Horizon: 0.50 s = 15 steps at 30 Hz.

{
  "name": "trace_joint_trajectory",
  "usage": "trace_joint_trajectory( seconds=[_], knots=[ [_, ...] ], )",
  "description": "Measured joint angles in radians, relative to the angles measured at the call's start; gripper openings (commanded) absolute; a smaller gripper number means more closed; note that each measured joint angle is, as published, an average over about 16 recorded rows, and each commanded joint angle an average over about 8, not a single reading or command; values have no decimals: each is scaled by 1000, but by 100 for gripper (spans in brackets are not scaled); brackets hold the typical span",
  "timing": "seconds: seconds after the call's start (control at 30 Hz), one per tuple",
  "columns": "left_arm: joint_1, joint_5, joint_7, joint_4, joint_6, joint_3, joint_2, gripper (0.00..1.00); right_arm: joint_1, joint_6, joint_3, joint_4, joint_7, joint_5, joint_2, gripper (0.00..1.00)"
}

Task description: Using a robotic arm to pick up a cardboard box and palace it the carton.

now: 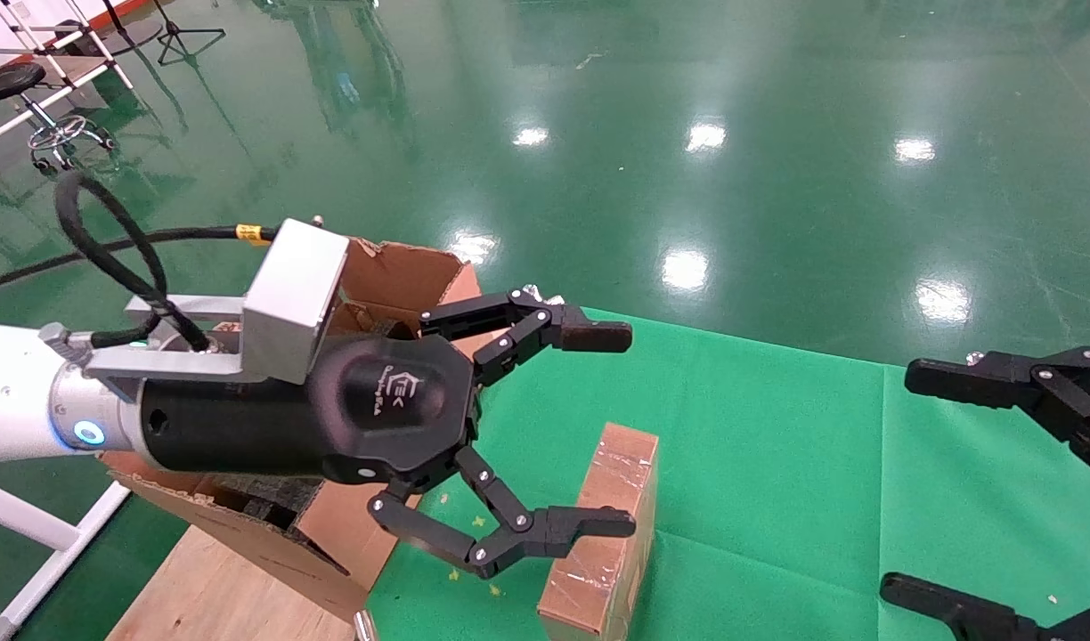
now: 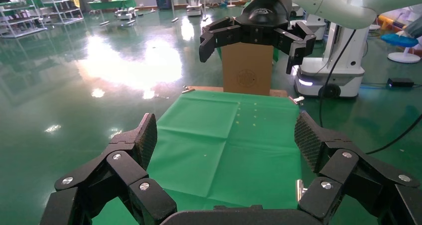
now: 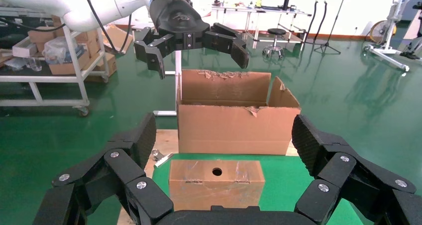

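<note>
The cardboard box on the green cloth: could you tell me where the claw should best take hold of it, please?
Probably across its two broad taped faces, coming down from above. The cardboard box stands on edge on the green cloth, slim top edge up, so the open left claw hovering beside it spans its thin width easily. The holed narrow face points up.

Glossy green floor mirrors ceiling lights; a black stool stands far left.

Left claw hides carton interior.
</note>
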State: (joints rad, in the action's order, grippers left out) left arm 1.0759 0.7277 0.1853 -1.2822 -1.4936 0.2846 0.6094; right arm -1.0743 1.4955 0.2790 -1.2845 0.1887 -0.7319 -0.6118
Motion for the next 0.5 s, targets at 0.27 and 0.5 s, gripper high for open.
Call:
trace_joint_trajectory(
  seconds=[0.27, 0.5],
  knots=[
    [0, 0, 0, 0, 0, 0, 0, 100, 0, 0, 0, 0, 0, 0, 0, 100],
    [0, 1, 0, 0, 0, 0, 0, 100, 0, 0, 1, 1, 0, 1, 1, 73]
  ],
)
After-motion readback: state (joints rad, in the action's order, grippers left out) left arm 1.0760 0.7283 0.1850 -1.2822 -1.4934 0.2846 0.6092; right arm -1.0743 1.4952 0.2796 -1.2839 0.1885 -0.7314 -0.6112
